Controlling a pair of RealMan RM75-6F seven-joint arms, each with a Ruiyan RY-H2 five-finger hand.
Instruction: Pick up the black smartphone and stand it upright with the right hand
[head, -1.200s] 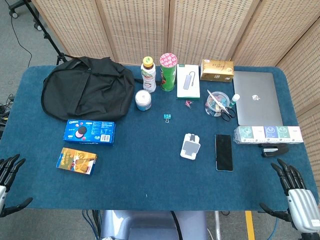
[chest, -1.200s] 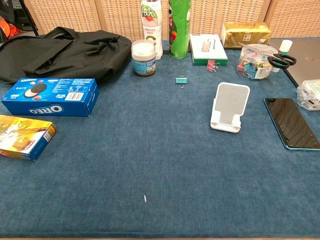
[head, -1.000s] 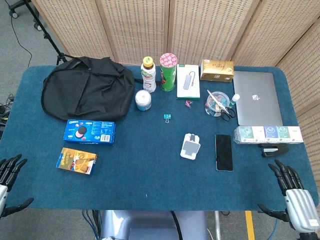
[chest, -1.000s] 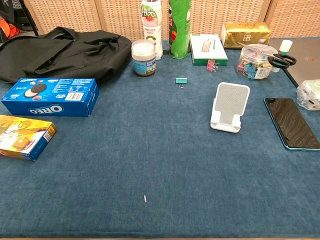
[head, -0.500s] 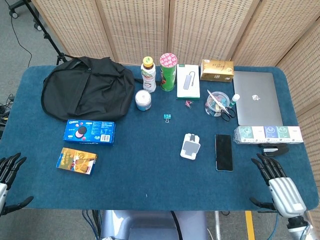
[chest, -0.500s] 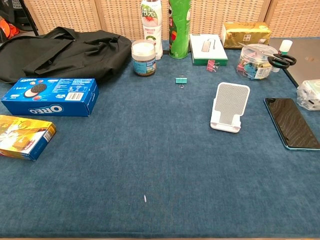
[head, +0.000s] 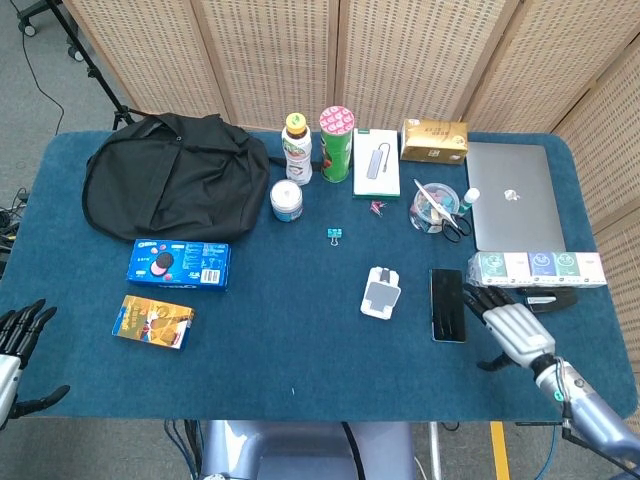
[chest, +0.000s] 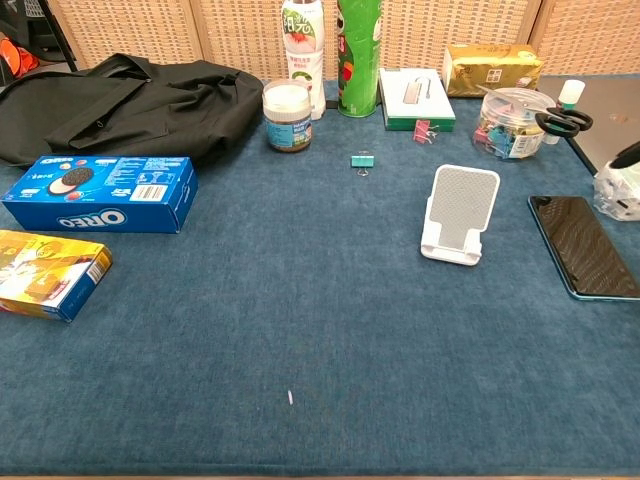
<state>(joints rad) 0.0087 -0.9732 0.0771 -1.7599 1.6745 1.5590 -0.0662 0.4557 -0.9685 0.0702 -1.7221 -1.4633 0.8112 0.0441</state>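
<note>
While the black smartphone (head: 447, 304) lies flat, screen up, on the blue table cloth (head: 300, 340), the right hand (head: 510, 325) hovers just beside its right edge with fingers spread and holding nothing; the fingertips (head: 476, 297) point toward the phone's upper right side. At the near left corner of the table the left hand (head: 14, 340) is likewise splayed and empty, well apart from everything.

Judging by its look, the phone is a thin, rigid slab with a glossy glass face, so it should be fairly light but slippery and easily scratched or cracked if dropped. Lying flush on soft cloth, it offers little to get under; the long side edges seem the best place to pinch, thumb on one and fingers on the other, perhaps after tipping one edge up.

On the far side of the phone from the fingers stands a white phone stand (chest: 458, 215), a likely spot for propping it upright. Behind the fingers, close to the hand, lie a packet of small boxes (head: 535, 269) and a dark stapler-like object (head: 548, 297), which may crowd the wrist. Beyond those sit a silver laptop (head: 512, 194) and a clear tub of clips (head: 434, 205) with scissors (head: 455, 225).
</note>
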